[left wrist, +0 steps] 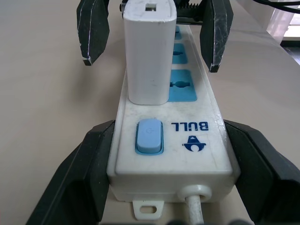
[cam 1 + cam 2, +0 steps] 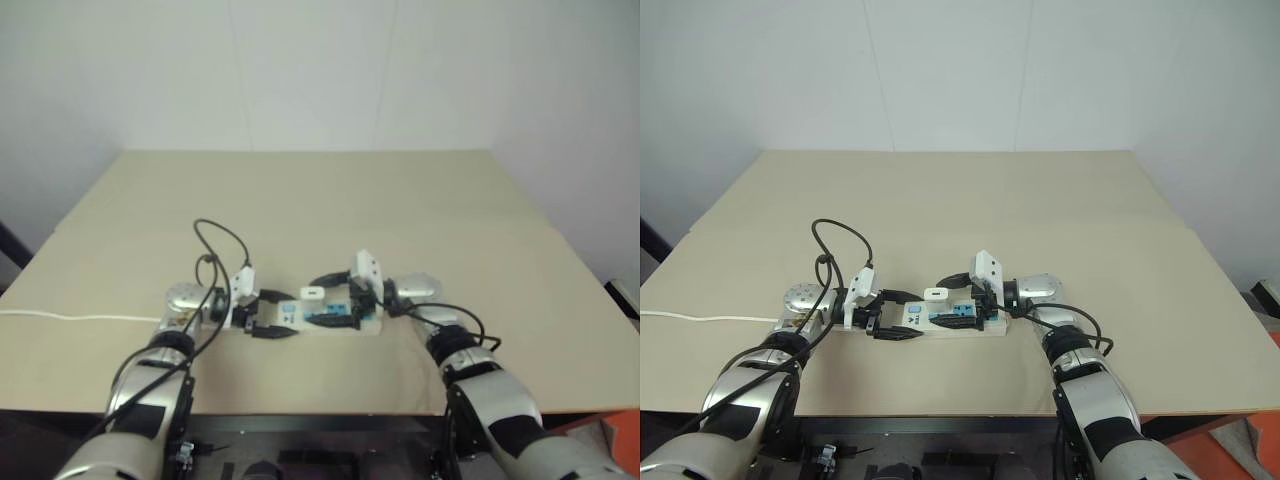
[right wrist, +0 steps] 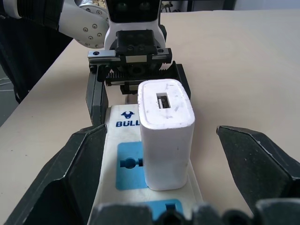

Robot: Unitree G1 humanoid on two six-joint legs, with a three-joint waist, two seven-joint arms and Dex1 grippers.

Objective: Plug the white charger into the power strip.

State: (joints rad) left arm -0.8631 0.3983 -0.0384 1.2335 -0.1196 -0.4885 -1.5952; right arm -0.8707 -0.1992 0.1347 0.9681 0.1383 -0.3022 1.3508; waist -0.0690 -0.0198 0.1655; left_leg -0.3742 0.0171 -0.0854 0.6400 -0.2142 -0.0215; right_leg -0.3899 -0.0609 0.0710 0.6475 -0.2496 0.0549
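Observation:
The power strip (image 2: 340, 325) lies on the tan table near its front edge, blue sockets up. My left gripper (image 2: 272, 315) is opening around its cord-and-switch end, one black finger (image 1: 91, 164) against each long side. The white charger (image 3: 166, 131) stands upright in the socket beside the blue switch (image 1: 149, 136). From the opposite side, my right gripper (image 2: 335, 300) is open around the charger. Its fingers (image 1: 215, 37) stand clear on either side, with a gap to the white block.
The strip's thin white cord (image 2: 60, 317) trails off over the table's left edge. A black cable (image 2: 225, 240) loops above my left wrist. The table's front edge (image 2: 320, 410) is just in front of the strip. An orange object (image 2: 622, 440) sits below the table at the right.

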